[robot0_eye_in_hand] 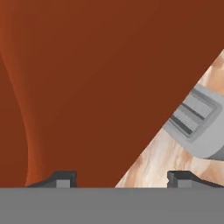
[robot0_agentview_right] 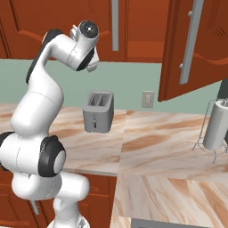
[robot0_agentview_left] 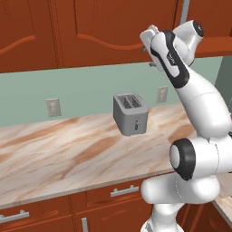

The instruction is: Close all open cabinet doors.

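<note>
1. Claw [robot0_eye_in_hand: 121,178] is sitting raised up at the wall cabinets, its two small dark fingertips [robot0_eye_in_hand: 61,178] standing apart with nothing between them; its opening looks wide.
2. Filling the space directly ahead of the claw, very close, is the face of a glossy reddish-brown wooden cabinet door [robot0_eye_in_hand: 87,78]; whether the fingertips are touching it I cannot tell.
3. Beyond that door's slanting lower edge, below the claw, a grey metal two-slot toaster [robot0_eye_in_hand: 199,124] is standing on the pale marbled stone countertop [robot0_eye_in_hand: 153,166].
4. From the right base view, one tall reddish-brown arched-panel wall-cabinet door [robot0_agentview_right: 196,49] with a long vertical silver bar handle [robot0_agentview_right: 190,42] is hanging swung outward, off to the claw's side over the counter corner.
5. Further that way, a white paper-towel roll [robot0_agentview_right: 216,125] on a wire stand is resting on the countertop.
6. Behind the toaster, white wall outlets [robot0_agentview_left: 53,107] are sitting on the pale green backsplash [robot0_agentview_left: 86,88].
</note>
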